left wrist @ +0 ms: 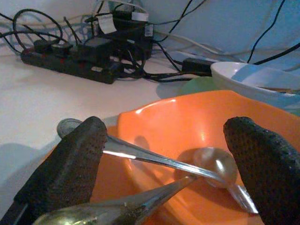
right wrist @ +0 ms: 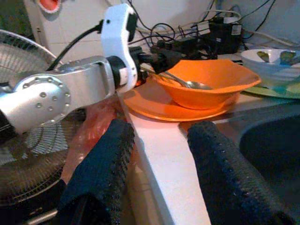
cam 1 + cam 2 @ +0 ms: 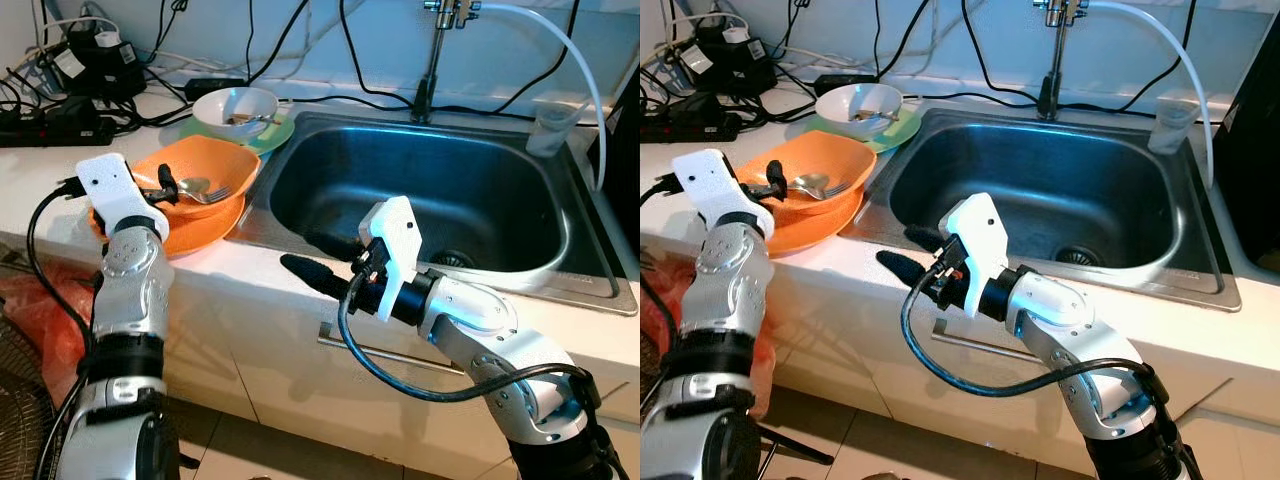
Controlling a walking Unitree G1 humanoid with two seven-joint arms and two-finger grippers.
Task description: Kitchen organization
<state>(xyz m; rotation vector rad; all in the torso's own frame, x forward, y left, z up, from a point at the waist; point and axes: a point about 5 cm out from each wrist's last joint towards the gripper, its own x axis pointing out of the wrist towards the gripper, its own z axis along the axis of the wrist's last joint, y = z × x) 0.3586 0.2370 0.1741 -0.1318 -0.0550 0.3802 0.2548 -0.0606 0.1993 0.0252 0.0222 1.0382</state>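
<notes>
My right gripper (image 3: 318,262) nearest: fingers spread, holding nothing, hovering over counter edge (image 3: 260,270) just in front of sink (image 3: 420,190). My left gripper (image 1: 173,159) at near rim of orange bowl (image 3: 205,170), fingers parted, straddling spoon (image 1: 206,168) and fork (image 3: 222,195) lying in bowl; cannot tell if touching. Bowl sits on orange plate (image 3: 205,232). Beyond: white bowl (image 3: 235,105) on green plate (image 3: 275,135). Farthest: power strip (image 3: 55,125), cables, faucet (image 3: 437,50).
</notes>
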